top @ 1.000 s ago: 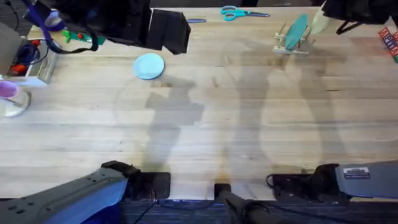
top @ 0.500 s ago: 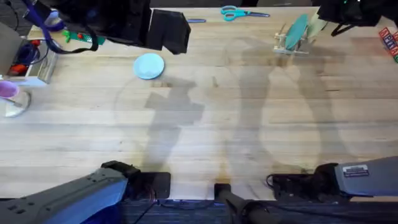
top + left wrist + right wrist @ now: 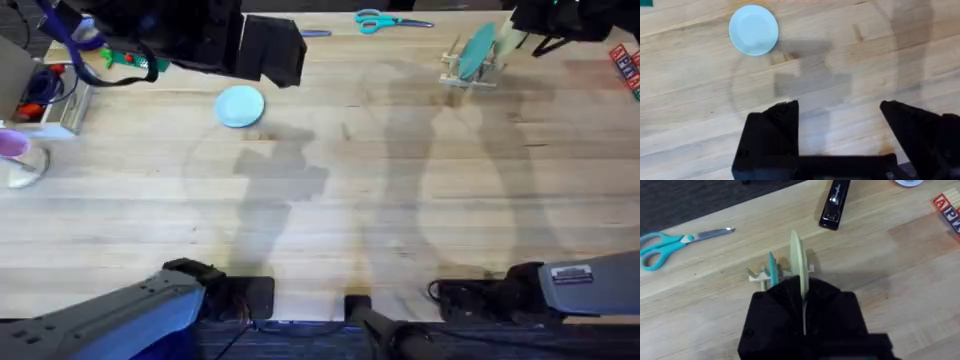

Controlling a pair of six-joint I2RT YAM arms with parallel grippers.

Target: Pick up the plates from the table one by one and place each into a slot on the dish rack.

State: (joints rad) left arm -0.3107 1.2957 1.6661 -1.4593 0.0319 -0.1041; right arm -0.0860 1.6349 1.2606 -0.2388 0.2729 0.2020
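while one teal plate (image 3: 771, 269) is already seen standing on edge in the dish rack (image 3: 468, 70), a pale yellow-cream plate (image 3: 797, 260) is held upright in the right gripper (image 3: 804, 297), whose jaws are closed on its edge, directly over the rack; it appears not yet seated in a slot, though that cannot be told for certain. a light blue plate (image 3: 753, 29) is left lying flat on the table (image 3: 330, 220), well apart from the rack, with the left gripper (image 3: 839, 131) hanging above the boards near it, jaws spread wide and nothing held. the task is judged roughly half done.

the tabletop is made of long pale planks. teal scissors (image 3: 670, 240) and a black stapler (image 3: 834, 206) are laid near the rack, and lettered blocks (image 3: 950, 211) are seen off to one side.
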